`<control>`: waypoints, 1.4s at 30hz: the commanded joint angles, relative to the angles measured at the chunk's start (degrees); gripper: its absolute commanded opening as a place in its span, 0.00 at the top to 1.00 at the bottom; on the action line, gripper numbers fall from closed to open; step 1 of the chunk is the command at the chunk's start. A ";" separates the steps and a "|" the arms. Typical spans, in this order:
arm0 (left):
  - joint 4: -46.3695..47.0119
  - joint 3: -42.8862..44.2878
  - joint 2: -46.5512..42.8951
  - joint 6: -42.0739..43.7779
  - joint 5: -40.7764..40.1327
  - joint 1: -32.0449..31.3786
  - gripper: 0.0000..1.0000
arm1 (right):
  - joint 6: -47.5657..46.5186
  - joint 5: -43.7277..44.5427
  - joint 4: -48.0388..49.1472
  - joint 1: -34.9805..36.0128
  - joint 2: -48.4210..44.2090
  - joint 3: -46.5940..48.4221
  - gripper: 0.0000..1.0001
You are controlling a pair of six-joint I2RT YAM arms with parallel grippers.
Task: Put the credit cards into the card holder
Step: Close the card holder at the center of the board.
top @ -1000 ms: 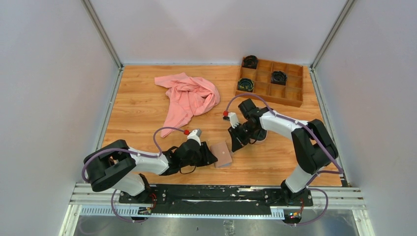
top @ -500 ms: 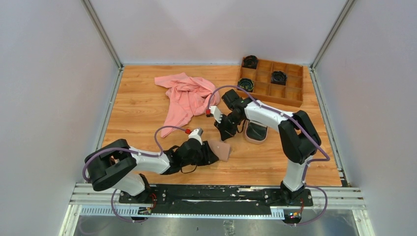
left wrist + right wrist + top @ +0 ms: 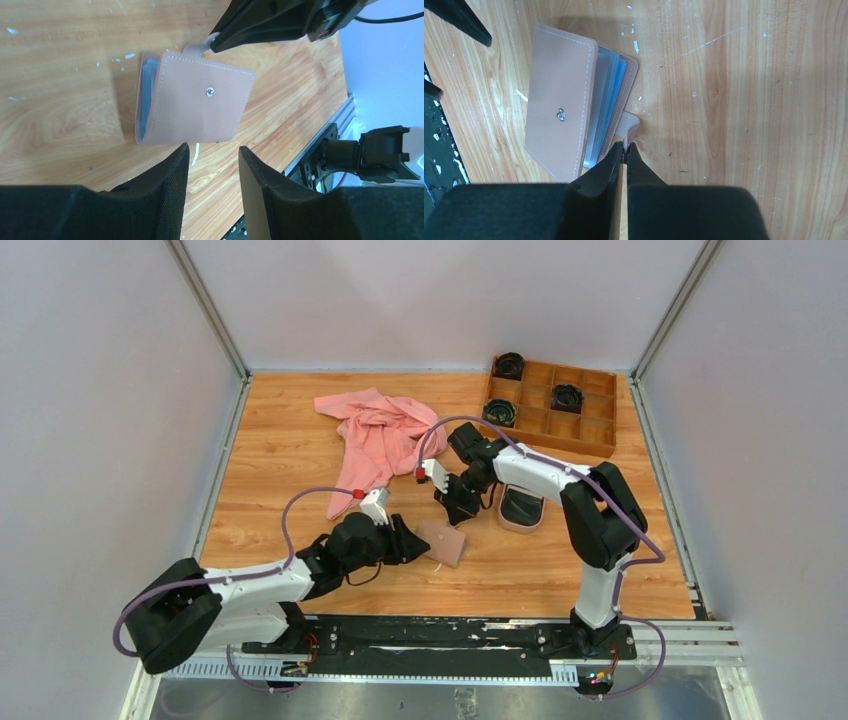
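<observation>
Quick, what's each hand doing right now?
Left hand: open, holding nothing.
Right hand: closed, pinching the holder by its tab.

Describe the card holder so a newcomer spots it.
On the wooden table, look front-centre, just left of the oval tray. The card holder is the flat tan folded wallet with a snap stud and blue pockets, unlike the pink cloth behind.

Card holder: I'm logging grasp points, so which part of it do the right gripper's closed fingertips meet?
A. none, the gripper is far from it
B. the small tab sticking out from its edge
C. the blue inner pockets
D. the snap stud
B: in the right wrist view the right gripper is shut, with its tips on the small tab that juts from the edge of the card holder.
</observation>
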 commanded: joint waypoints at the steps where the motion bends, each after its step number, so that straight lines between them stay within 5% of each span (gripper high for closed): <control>1: -0.61 -1.23 -3.86 7.05 4.39 2.83 0.55 | -0.66 -0.30 0.39 0.61 -1.28 -0.49 0.97; 8: -1.14 0.76 -3.62 19.64 5.33 5.76 0.45 | -1.52 -1.24 1.94 0.60 -3.09 -2.22 0.96; 14: -1.09 -2.28 -9.26 23.43 2.59 8.98 0.06 | -3.31 -2.45 3.04 0.61 -4.89 -4.28 0.95; 16: -1.09 -3.48 -12.11 24.36 2.63 9.69 0.00 | -3.95 -2.68 3.31 0.67 -5.31 -4.74 0.95; 24: -0.70 -3.21 -9.63 26.93 8.06 10.31 0.01 | -5.43 -3.08 3.45 0.60 -5.00 -5.07 0.95; 32: 4.62 1.46 3.80 27.01 12.41 10.48 0.24 | -5.79 -3.99 3.42 0.67 -5.30 -5.31 0.95; 38: 4.65 5.07 12.58 26.16 11.49 11.23 0.28 | -6.22 -4.71 3.42 0.60 -5.50 -5.51 0.95; 42: 4.62 7.73 17.73 24.96 12.30 11.28 0.39 | -6.09 -4.80 3.47 0.66 -5.38 -5.35 0.95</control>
